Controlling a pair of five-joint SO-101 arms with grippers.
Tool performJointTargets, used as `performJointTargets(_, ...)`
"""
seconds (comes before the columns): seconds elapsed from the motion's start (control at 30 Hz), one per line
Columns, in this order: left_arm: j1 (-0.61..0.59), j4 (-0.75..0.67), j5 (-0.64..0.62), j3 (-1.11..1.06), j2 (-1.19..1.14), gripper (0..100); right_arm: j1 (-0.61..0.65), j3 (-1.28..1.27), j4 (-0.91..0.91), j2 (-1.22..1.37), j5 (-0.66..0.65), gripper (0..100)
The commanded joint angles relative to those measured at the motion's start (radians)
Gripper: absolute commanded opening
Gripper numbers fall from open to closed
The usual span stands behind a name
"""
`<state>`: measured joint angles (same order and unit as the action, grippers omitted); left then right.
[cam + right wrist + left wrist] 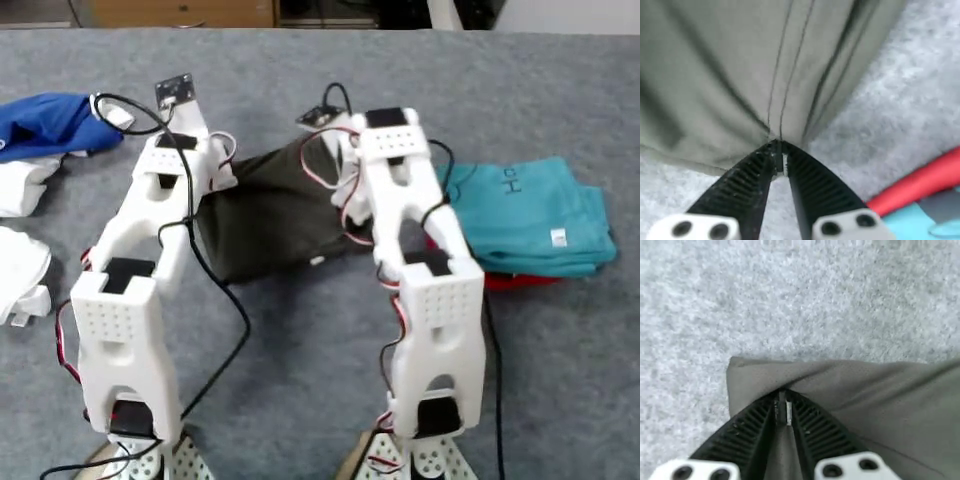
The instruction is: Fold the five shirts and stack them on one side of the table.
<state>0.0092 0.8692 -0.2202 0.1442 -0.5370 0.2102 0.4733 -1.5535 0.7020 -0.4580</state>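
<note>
Both white arms reach forward from their bases at the near side, one beside the other. The left arm leans away and slightly toward the right arm, and its wrist is bent downward. The right arm goes almost straight forward, and its wrist is also bent downward. The left gripper has its black ribbed fingers pressed together, and they pinch a fold of the dark shirt near a corner. The right gripper is closed in the same way on an edge of this shirt. Black and red cables run along both arms.
</note>
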Motion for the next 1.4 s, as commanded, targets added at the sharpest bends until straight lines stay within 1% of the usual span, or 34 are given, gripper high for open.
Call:
performJointTargets(0.0,-0.035,0.103,0.000,0.141,0.019,2,-0.016,0.142,-0.112,-0.041,0.009,0.5)
performJointTargets(0.13,-0.040,0.296,0.006,0.331,0.019,2,-0.016,0.289,-0.232,-0.101,0.012,0.5)
performJointTargets(0.23,-0.040,0.416,0.009,0.462,0.019,2,-0.018,0.302,-0.235,-0.174,0.060,0.5)
performJointTargets(0.37,-0.035,0.529,0.115,0.566,0.010,2,-0.012,0.216,-0.233,-0.282,0.081,0.5)
performJointTargets(0.43,-0.038,0.548,0.150,0.560,0.008,2,-0.005,0.150,-0.230,-0.320,0.081,0.5)
performJointTargets(0.57,-0.063,0.529,0.193,0.511,-0.035,3,0.008,-0.036,-0.232,-0.398,0.081,0.5)
performJointTargets(0.73,-0.143,0.560,0.219,0.511,-0.070,15,-0.013,-0.282,-0.232,-0.578,0.074,0.4)
performJointTargets(0.8,-0.166,0.580,0.221,0.511,-0.068,18,-0.018,-0.364,-0.232,-0.676,0.074,0.4)
performJointTargets(0.87,-0.170,0.609,0.245,0.508,-0.064,18,-0.018,-0.435,-0.229,-0.774,0.074,0.5)
performJointTargets(0.93,-0.161,0.672,0.287,0.503,-0.058,16,-0.012,-0.489,-0.224,-0.851,0.074,0.5)
performJointTargets(1.07,-0.169,0.752,0.302,0.503,-0.047,10,-0.013,-0.591,-0.114,-0.935,0.084,0.6)
performJointTargets(1.13,-0.180,0.781,0.302,0.502,-0.035,10,-0.008,-0.634,-0.084,-0.934,0.144,3.0)
performJointTargets(1.2,-0.190,0.807,0.304,0.499,-0.024,12,0.022,-0.654,-0.064,-0.911,0.299,9.7)
performJointTargets(1.3,-0.204,0.809,0.304,0.454,0.005,14,0.062,-0.656,-0.044,-0.848,0.548,23.9)
performJointTargets(1.37,-0.212,0.801,0.304,0.405,0.041,15,0.088,-0.639,-0.008,-0.792,0.657,31.3)
